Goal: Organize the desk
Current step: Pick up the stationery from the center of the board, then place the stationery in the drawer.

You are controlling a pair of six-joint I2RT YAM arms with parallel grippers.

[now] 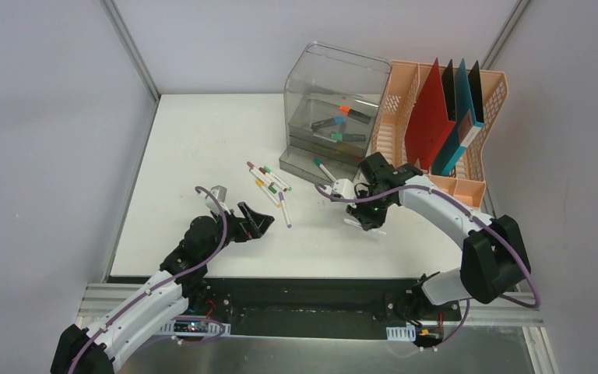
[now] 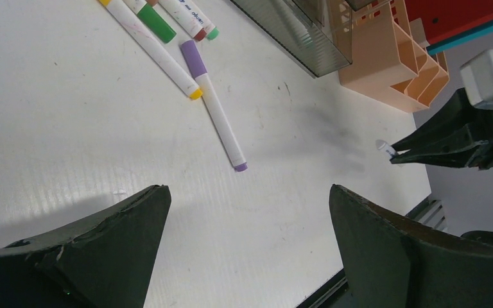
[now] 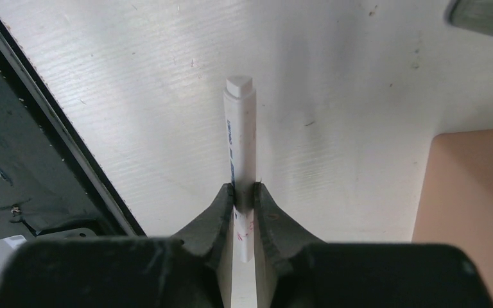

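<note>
Your right gripper [image 3: 244, 196] is clamped on a white cylindrical marker pen [image 3: 241, 128]. Its jaws are pinched tight on the barrel, and the flat end sticks out past the fingertips. That's over the front right part of the desk [image 1: 202, 140], the big white rectangular tabletop with the black and metal rail along its near edge. The peach plastic file rack [image 1: 405, 101] is close by; whether the pen touches the surface, you can't tell from here.

Your left gripper [image 1: 258, 224] sits low at front centre-left, jaws spread wide, nothing between them, pointing toward the loose pens. Nearest to it lies a white marker with a purple cap [image 2: 215, 109], flat on the desk. Its cap is right beside a small bunch of white markers with yellow, green and red-brown ends [image 1: 267, 179]. Behind those stands the clear grey plastic drawer unit [image 1: 335, 93], with more markers on its shelves. The rack at the far right holds upright red, black and teal folders [image 1: 428, 117].
</note>
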